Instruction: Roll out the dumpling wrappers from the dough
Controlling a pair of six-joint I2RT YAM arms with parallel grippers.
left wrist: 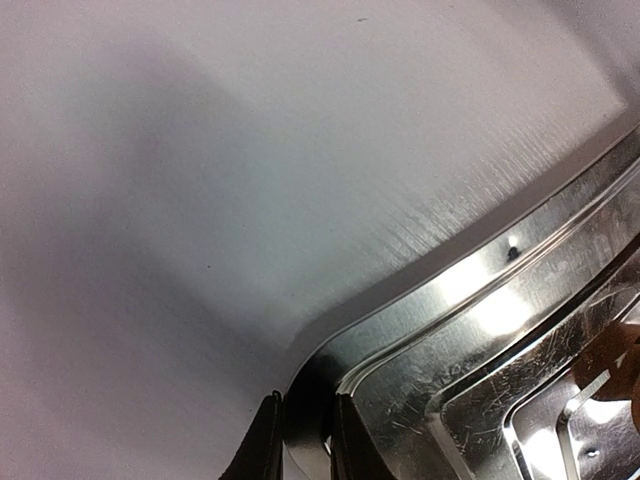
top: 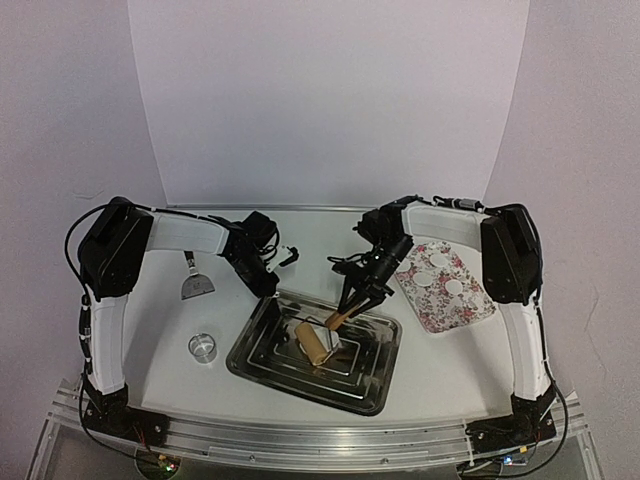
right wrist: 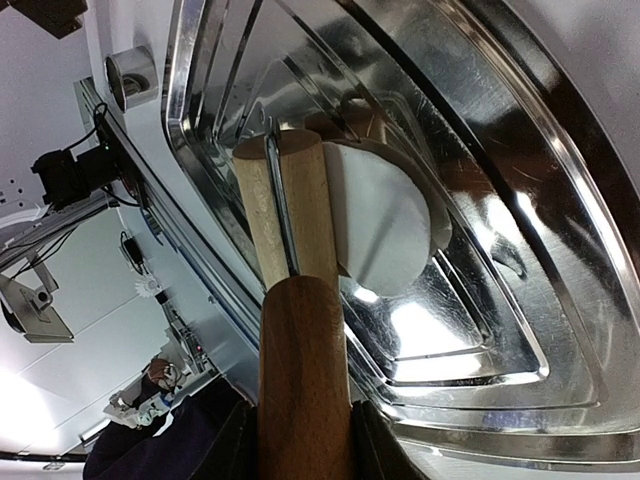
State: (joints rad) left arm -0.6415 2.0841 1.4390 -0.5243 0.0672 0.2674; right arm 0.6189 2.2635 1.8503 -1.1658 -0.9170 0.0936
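Note:
A wooden rolling pin (top: 318, 345) lies in the steel tray (top: 262, 368). My right gripper (top: 352, 300) is shut on its dark handle (right wrist: 300, 370). The pale roller (right wrist: 285, 200) rests against a flat white piece of dough (right wrist: 385, 225) on the tray floor. My left gripper (top: 268, 287) is shut on the tray's far left corner; its fingertips (left wrist: 262, 440) clamp the rim (left wrist: 430, 330). Three dumpling wrappers (top: 437, 262) lie on a floral plate (top: 470, 310) to the right.
A clear ring cutter (top: 203, 347) stands left of the tray and shows as the ring cutter (right wrist: 130, 75) in the right wrist view. A metal scraper (top: 196, 285) lies at the far left. A white backdrop closes the table's back.

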